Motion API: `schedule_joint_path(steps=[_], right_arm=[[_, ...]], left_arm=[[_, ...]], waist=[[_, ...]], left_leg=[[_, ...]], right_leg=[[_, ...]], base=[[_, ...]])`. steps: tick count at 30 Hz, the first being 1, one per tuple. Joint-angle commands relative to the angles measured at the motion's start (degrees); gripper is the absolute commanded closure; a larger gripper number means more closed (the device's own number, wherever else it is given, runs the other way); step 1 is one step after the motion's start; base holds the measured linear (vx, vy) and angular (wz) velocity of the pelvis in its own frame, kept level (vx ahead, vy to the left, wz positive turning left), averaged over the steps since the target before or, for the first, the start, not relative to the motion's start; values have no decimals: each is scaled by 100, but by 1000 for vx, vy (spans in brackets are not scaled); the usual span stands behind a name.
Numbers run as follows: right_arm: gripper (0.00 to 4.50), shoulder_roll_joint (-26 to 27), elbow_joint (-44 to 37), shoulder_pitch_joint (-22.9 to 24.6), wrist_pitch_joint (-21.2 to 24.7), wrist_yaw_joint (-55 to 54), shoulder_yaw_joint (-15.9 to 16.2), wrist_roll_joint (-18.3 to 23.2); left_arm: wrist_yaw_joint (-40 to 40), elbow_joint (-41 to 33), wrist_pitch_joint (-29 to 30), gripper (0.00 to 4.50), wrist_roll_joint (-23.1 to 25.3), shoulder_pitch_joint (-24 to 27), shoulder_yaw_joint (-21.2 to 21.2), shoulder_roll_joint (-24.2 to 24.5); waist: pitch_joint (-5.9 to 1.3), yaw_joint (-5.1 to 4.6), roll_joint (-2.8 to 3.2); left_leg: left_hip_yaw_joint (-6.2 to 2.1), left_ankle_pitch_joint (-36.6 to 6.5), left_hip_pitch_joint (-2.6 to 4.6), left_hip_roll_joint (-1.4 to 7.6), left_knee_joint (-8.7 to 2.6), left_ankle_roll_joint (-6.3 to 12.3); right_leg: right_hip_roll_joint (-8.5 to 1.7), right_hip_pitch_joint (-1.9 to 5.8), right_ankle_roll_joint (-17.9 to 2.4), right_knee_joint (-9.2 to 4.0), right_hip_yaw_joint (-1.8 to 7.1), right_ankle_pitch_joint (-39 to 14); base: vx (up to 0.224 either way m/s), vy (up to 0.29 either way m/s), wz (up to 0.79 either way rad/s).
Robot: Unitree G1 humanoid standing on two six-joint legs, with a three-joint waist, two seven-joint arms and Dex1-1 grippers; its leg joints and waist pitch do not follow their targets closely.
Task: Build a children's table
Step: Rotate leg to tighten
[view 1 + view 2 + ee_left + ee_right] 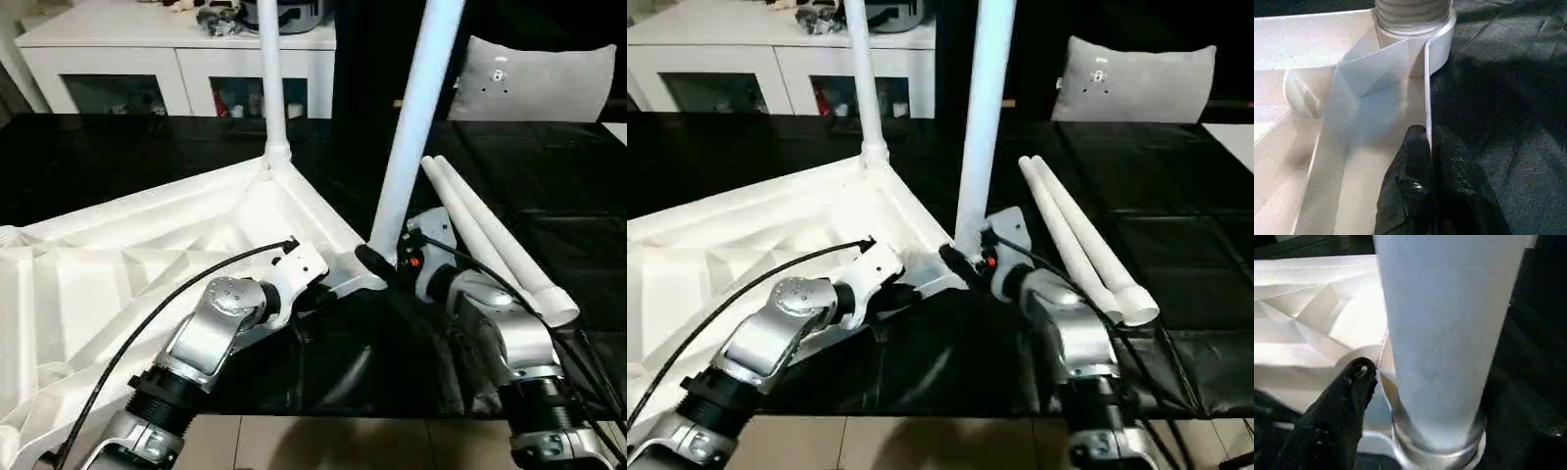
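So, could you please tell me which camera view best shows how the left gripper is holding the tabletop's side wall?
The left wrist view: there the left gripper has its jaws shut on the side wall of the upturned tabletop, one black finger each side. Both eye views show that grip from above, mostly hidden by the wrist. The right wrist view shows the near leg instead.

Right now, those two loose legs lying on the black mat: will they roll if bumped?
Probably. The two loose legs are round, smooth tubes lying flat on the black mat. Being tapered, they would likely curve rather than roll straight. They look hollow, so likely light.
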Motion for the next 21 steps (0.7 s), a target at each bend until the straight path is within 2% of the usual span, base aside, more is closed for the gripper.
schedule_joint_path(steps=[1,2,5,6,7,9,11,13,18,21], right_arm=[[57,-141,75,131,3,460,207,88],[27,-297,43,137,-74,719,191,140],[9,-388,17,142,-116,884,175,170],[4,-784,-54,143,-195,1521,246,244],[4,-784,-54,143,-195,1521,246,244],[4,-1246,-70,123,-348,2237,419,281],[4,-1332,-60,110,-406,2358,466,261],[4,-1444,-33,82,-497,2542,546,233],[4,-1592,-77,94,-603,3005,688,299],[33,-1673,-174,143,-571,3410,788,427]], left_arm=[[-324,-53,-485,450,-87,16,-19,145],[-515,-55,-579,450,-124,39,-45,263],[-621,-58,-627,450,-154,49,-66,339],[-1059,-34,-896,450,-224,48,-166,614],[-1059,-34,-896,450,-224,48,-166,614],[-1654,24,-1171,450,-248,29,-334,981],[-1815,30,-1230,450,-248,32,-383,1076],[-2072,35,-1292,450,-269,38,-439,1212],[-2458,-12,-1258,450,-349,45,-490,1362],[-2658,-46,-1258,450,-413,37,-549,1434]], waist=[[-288,34,-99],[-285,31,-79],[-299,43,-74],[-314,55,-85],[-331,64,-83],[-319,86,-76],[-315,94,-83],[-303,129,-80],[-300,161,-93],[-296,159,-93]], left_leg=[[-47,-900,-46,240,-359,313],[-54,-909,-39,254,-369,310],[-45,-860,-33,260,-349,338],[-52,-759,-37,258,-338,385],[-51,-726,-36,260,-324,403],[-43,-659,-36,268,-310,513],[-32,-676,-42,269,-306,543],[-29,-707,-24,286,-314,497],[-31,-832,-9,292,-321,411],[-30,-835,-20,296,-320,429]], right_leg=[[-488,308,-744,-483,279,-1821],[-486,301,-737,-478,285,-1843],[-480,293,-823,-455,290,-1604],[-476,305,-920,-422,279,-1317],[-477,325,-940,-392,282,-1210],[-474,304,-1052,-382,277,-1004],[-480,309,-1069,-376,280,-1021],[-485,290,-1115,-380,275,-1145],[-486,298,-1109,-378,276,-1333],[-488,295,-1095,-383,280,-1356]], base=[[0,0,0],[0,0,0],[0,0,0],[0,0,0],[0,0,0],[0,0,0],[0,0,0],[0,0,0],[0,0,0],[0,0,0]])
